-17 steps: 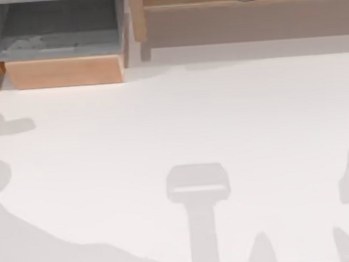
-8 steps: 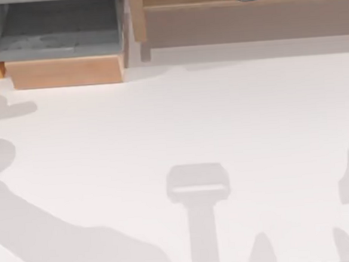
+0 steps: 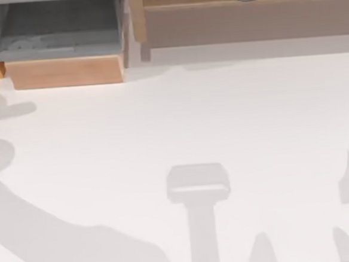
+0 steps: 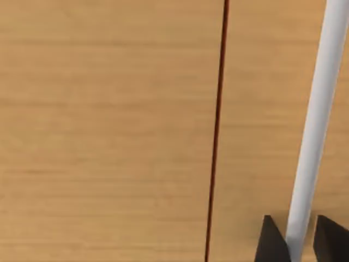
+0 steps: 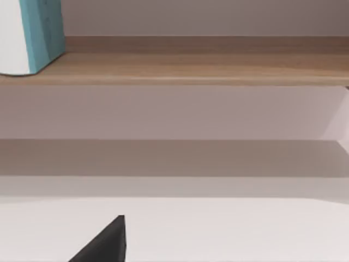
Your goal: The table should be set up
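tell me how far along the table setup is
Nothing looks set out yet: the table is bare. The wooden-fronted box stands open. The left gripper straddles a white bar against a wood panel. A white-and-teal item sits on the shelf, likely left to bring down.

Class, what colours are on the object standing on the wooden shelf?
Teal and white object; clearest in the right wrist view.

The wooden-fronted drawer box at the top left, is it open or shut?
Open: the wooden-fronted box stands forward, its grey inside exposed from above.
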{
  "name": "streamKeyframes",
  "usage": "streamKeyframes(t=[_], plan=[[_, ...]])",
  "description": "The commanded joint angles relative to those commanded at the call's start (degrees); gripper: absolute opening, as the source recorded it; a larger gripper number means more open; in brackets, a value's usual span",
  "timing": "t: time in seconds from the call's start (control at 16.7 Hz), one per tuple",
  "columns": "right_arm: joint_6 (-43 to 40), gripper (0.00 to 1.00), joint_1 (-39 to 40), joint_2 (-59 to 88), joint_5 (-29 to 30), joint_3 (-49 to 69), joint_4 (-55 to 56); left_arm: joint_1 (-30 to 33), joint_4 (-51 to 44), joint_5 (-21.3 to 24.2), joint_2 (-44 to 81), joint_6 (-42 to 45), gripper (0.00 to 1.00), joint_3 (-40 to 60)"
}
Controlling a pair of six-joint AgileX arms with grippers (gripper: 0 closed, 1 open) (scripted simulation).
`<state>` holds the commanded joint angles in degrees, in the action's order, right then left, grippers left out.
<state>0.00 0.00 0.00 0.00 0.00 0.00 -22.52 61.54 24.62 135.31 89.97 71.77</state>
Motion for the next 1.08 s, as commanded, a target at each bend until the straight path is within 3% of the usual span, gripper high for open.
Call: streamKeyframes(t=[0.42,1.08], plan=[[0.00,1.00,0.00,0.00,0.00,0.00,0.00,0.00,0.00,0.00,0.00,0.00,0.98,0.00],[0.00,1.00,0.00,0.00,0.00,0.00,0.00,-0.34,-0.15,0.27,0.40,-0.22,1.00,-1.77]])
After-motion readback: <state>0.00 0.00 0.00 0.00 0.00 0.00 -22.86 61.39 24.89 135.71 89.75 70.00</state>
